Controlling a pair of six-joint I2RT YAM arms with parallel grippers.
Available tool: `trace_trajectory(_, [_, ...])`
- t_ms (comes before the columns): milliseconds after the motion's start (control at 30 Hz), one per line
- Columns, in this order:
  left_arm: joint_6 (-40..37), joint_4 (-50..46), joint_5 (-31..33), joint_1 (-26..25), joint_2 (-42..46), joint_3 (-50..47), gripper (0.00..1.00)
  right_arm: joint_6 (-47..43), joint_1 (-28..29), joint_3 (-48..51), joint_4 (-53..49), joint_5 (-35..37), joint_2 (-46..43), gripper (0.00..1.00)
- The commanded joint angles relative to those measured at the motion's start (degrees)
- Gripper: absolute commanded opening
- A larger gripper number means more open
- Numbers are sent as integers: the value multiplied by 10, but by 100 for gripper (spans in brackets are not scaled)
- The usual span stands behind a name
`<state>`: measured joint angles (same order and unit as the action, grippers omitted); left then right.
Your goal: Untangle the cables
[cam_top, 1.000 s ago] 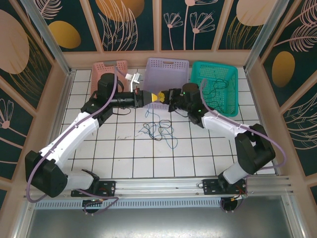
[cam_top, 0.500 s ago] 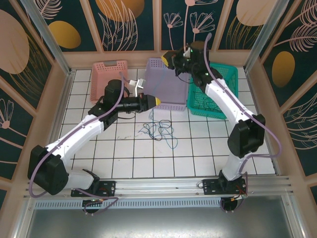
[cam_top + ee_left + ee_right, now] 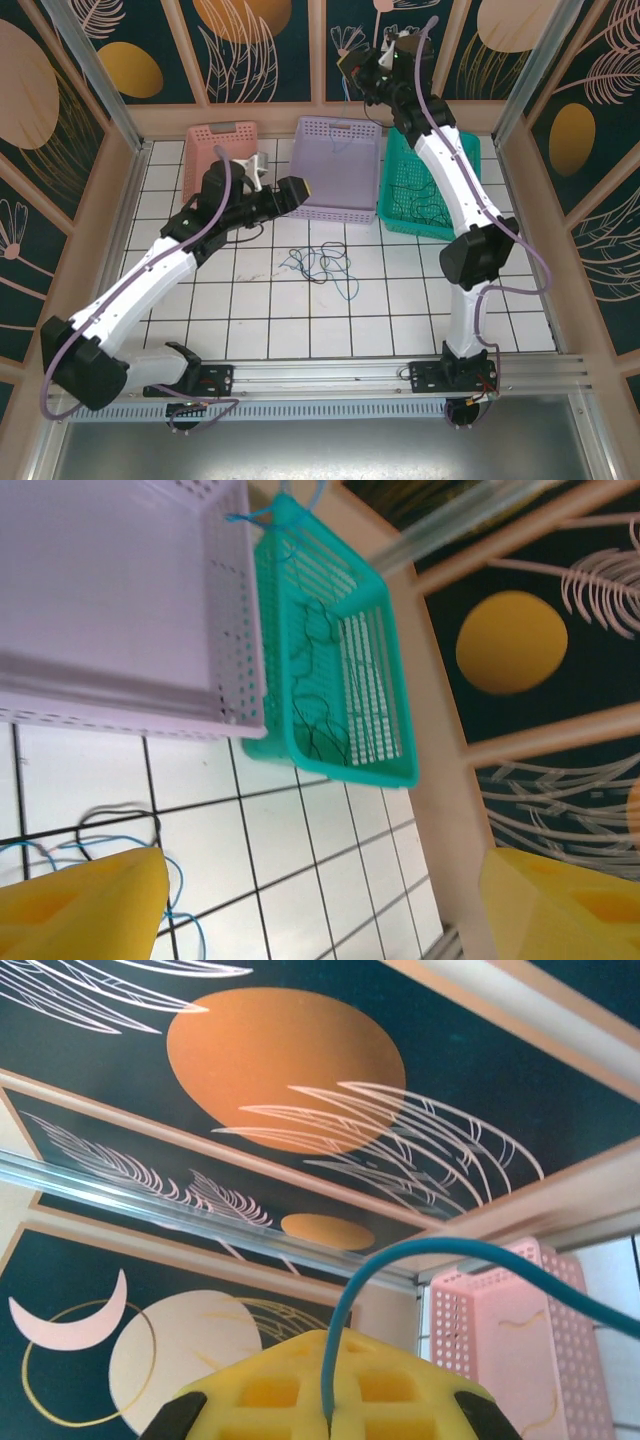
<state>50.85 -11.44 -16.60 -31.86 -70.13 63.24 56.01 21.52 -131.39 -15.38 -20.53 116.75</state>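
on the white tiled table (image 3: 400,300) we are seeing a loose tangle of thin cables (image 3: 320,264) lying near the middle. just beyond it, the left end effector (image 3: 298,188) is hovering at the near edge of the lilac basket (image 3: 340,122), its yellow fingers (image 3: 85,900) standing wide apart and gripping nothing. more dark strands are lying in the teal basket (image 3: 455,135). farthest and highest, the right end effector (image 3: 328,1405) is pinching a blue cable (image 3: 440,1255) between closed pads.
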Motion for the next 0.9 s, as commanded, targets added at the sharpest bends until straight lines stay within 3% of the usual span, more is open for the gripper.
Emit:
trace_trajectory(0, [29,-10,54,1,30,-31,81,-41,-5,-48,-26,17,50,0])
trace_trajectory(133, [44,-19,60,1,52,-53,81,-45,-8,-53,-47,34,83,0])
trace_trajectory(267, [57,-19,66,1,81,-72,81,-46,-6,12,-33,44,90,0])
trace_trajectory(400, [73,-20,63,1,101,-99,80,-22,-12,44,-34,12,140,0])
trace_trajectory(433, [77,-19,62,1,105,-103,80,-21,-14,22,-49,-5,168,6])
trace_trajectory(533, [85,-22,59,1,118,-112,80,-53,-12,-94,-144,-22,249,44])
trace_trajectory(567, [87,-25,58,1,120,-114,80,-64,-11,-129,-173,-15,263,50])
trace_trajectory(633, [91,-35,56,1,124,-119,80,-77,-11,-148,-201,2,260,59])
trace_trajectory(733, [109,-50,56,1,127,-140,80,-91,-12,-75,-176,28,197,67])
trace_trajectory(867, [159,-49,61,1,134,-191,80,-95,-13,27,-156,47,106,70])
